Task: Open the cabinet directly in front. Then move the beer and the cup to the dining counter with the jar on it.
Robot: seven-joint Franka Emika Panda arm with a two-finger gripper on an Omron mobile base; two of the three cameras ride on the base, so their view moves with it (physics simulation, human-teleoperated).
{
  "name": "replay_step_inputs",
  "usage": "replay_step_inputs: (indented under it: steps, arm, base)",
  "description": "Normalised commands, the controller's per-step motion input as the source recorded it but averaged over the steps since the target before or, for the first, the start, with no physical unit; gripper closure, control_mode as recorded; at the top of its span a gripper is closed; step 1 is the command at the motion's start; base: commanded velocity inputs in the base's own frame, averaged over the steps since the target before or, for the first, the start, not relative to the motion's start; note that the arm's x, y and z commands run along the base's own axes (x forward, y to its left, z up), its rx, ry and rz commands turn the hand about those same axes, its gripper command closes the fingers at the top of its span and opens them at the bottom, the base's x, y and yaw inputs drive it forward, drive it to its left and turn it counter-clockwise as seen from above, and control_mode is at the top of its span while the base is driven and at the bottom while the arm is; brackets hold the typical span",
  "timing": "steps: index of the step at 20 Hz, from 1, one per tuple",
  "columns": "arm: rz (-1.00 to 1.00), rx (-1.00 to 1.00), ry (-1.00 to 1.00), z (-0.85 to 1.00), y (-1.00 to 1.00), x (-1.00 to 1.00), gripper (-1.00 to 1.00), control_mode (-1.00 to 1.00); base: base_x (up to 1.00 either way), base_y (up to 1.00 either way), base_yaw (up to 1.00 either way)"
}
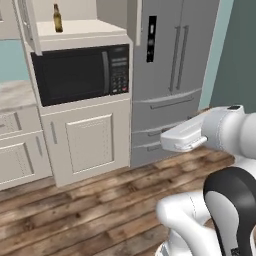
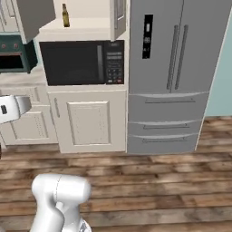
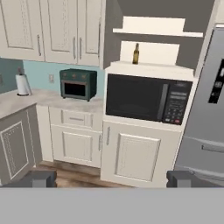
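The cabinet [image 3: 153,48] above the microwave stands open, both doors swung outward, and it also appears in the left base view [image 1: 80,27] and the right base view [image 2: 86,22]. The beer [image 3: 136,54] is upright on the cabinet's lower shelf near its left side, a slim brown bottle [image 1: 57,19] [image 2: 65,16]. My gripper [image 3: 111,179] is open with nothing between its fingertips [image 3: 39,178], well back from the cabinet and lower than the shelf. The cup, the dining counter and the jar are out of view.
A black microwave [image 3: 146,98] sits under the open cabinet, over a cream base cabinet [image 3: 138,155]. A grey fridge [image 2: 172,68] stands right of it. To the left, a marble worktop [image 3: 43,98] carries a dark green oven [image 3: 78,84] and a paper roll [image 3: 22,84]. Wood floor [image 2: 149,181] lies between.
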Motion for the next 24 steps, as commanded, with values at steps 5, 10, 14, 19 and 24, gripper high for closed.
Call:
replay_step_inputs:
  steps: [5, 10, 14, 19, 24]
  arm:
    - [0.0, 0.0, 0.0, 0.0, 0.0, 0.0, -1.0, 1.0]
    - [0.0, 0.0, 0.0, 0.0, 0.0, 0.0, -1.0, 1.0]
    - [0.0, 0.0, 0.0, 0.0, 0.0, 0.0, -1.0, 1.0]
    - [0.0, 0.0, 0.0, 0.0, 0.0, 0.0, -1.0, 1.0]
    - [0.0, 0.0, 0.0, 0.0, 0.0, 0.0, -1.0, 1.0]
  base:
    - [1.0, 0.0, 0.0]
    - [0.84, 0.0, 0.0]
    - [0.57, 0.0, 0.0]
    - [0.32, -0.05, -0.05]
    - [0.68, -0.11, -0.07]
